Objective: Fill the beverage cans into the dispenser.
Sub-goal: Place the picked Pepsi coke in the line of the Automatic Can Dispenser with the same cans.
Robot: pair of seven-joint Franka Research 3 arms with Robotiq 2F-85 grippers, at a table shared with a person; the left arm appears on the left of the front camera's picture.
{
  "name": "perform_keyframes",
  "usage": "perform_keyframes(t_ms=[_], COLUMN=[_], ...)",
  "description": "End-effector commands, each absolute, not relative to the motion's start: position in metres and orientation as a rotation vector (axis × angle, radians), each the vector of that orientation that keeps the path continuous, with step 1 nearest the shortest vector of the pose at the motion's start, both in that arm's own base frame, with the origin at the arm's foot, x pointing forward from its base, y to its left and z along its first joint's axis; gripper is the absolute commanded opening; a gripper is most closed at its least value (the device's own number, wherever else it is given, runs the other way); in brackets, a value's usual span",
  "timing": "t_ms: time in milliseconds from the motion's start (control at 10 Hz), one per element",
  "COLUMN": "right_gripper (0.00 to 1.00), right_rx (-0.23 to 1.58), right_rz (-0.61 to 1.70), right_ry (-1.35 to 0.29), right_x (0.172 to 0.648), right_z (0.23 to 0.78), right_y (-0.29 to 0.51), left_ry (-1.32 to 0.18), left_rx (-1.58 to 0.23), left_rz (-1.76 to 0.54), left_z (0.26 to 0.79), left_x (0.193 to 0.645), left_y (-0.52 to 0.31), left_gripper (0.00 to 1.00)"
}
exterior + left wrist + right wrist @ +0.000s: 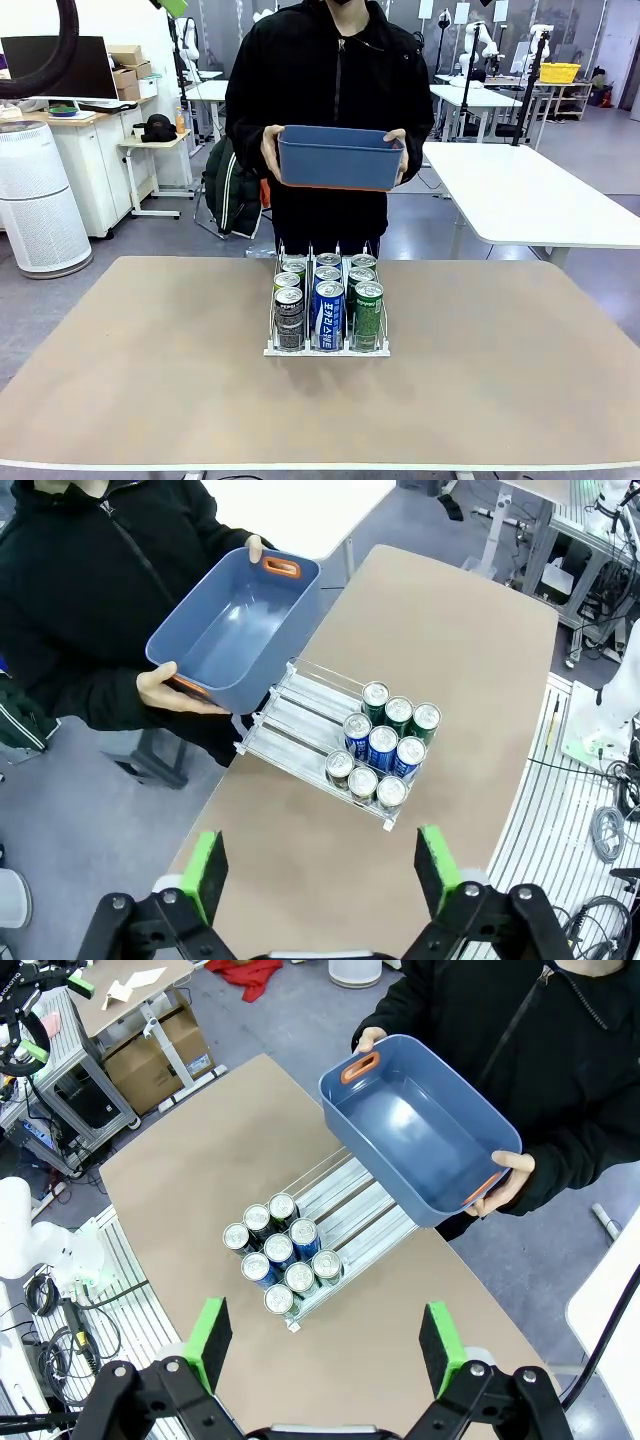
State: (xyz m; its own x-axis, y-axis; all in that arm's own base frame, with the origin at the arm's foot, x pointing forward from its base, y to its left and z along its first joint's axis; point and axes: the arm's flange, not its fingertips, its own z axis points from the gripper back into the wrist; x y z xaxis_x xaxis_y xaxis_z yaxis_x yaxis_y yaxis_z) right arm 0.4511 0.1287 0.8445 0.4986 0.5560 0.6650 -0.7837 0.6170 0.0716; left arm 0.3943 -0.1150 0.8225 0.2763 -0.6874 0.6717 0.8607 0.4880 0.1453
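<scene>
- Workshop space with white tables and an air purifier lies behind a tan, rounded bench (150,370) that carries the things.
- Near the bench's middle sits the small clear-and-white dispenser (327,350) with three narrow lanes split by thin wire rails.
- Nine slim aluminium beverage cans (328,305) with silver tops stand upright in it, three per lane, packed toward the near end: dark grey ones on the left, blue-and-white in the middle, green on the right.
- In the wrist views the far stretch of the lanes is bare.
- At the far side a person in a black jacket holds a blue rectangular plastic bin (340,158) with orange handle trim, one hand (270,150) at each end, above the bench's far edge.
- Seen from above, the bin has nothing in it.
- Left claw (320,875) hangs high over the bench, jaws spread wide, nothing between its green pads.
- Right claw (325,1348) likewise hangs high, jaws wide apart and holding nothing.
</scene>
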Motion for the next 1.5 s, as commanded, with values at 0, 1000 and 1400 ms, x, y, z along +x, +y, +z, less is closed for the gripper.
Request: perform_keyframes(t_ms=[0, 1000, 1400], right_gripper=[1.00, 1.00, 1.00], right_rx=[0.392, 0.392, 0.392], right_rz=[0.837, 0.837, 0.837], right_ry=[-0.645, -0.645, -0.645], right_x=[0.450, 0.450, 0.450], right_z=[0.845, 0.845, 0.845], right_y=[0.128, 0.128, 0.128], left_ry=[-0.767, -0.747, -0.747], left_rx=[-0.281, -0.267, -0.267], left_rz=[-1.088, -1.061, -1.061], left_z=[0.811, 0.820, 0.820], left_x=[0.396, 0.396, 0.396], left_y=[-0.112, -0.117, -0.117], left_gripper=[1.00, 1.00, 1.00])
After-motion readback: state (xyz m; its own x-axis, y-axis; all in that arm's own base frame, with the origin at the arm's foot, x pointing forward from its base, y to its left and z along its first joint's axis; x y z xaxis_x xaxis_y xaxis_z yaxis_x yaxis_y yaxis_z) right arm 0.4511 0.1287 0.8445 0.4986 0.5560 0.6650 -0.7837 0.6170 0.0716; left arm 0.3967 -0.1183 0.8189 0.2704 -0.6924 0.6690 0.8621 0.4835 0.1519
